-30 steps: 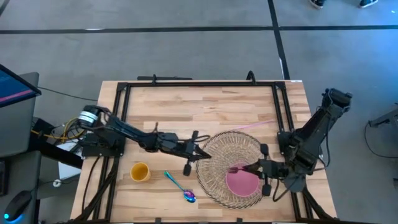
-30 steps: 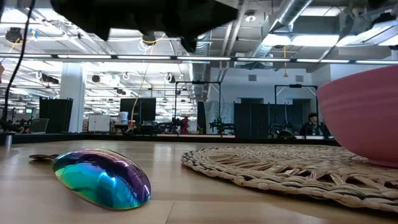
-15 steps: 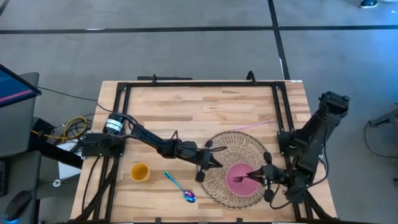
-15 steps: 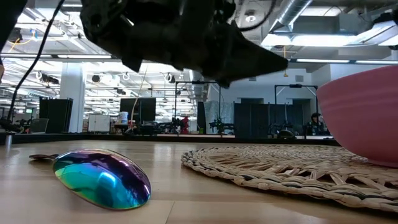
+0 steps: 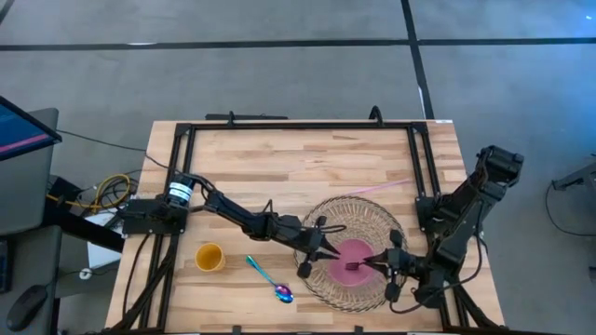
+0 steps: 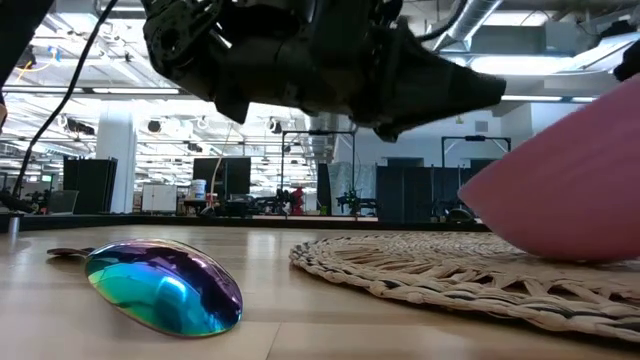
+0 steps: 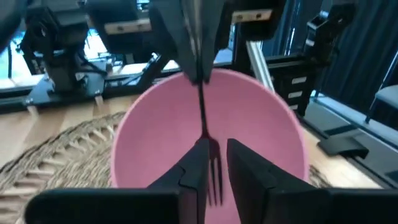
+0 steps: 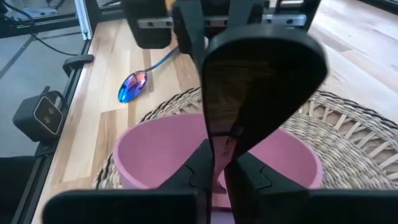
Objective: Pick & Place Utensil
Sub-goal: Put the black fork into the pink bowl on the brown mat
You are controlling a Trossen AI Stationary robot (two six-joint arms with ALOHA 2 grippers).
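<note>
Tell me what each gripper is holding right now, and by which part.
The right gripper holds the fork by its handle, tines over the pink bowl. The left gripper is at the bowl's rim, holding nothing.

The far half of the table (image 5: 307,154), toward the top of the high view, lies open. The woven mat (image 5: 372,221) at lower right is crowded: the pink bowl (image 5: 352,259) sits on it, hemmed by the left gripper (image 5: 321,253) and right gripper (image 5: 382,264). At lower left, the yellow cup (image 5: 209,256) and spoon (image 5: 270,279) narrow the gap.
</note>
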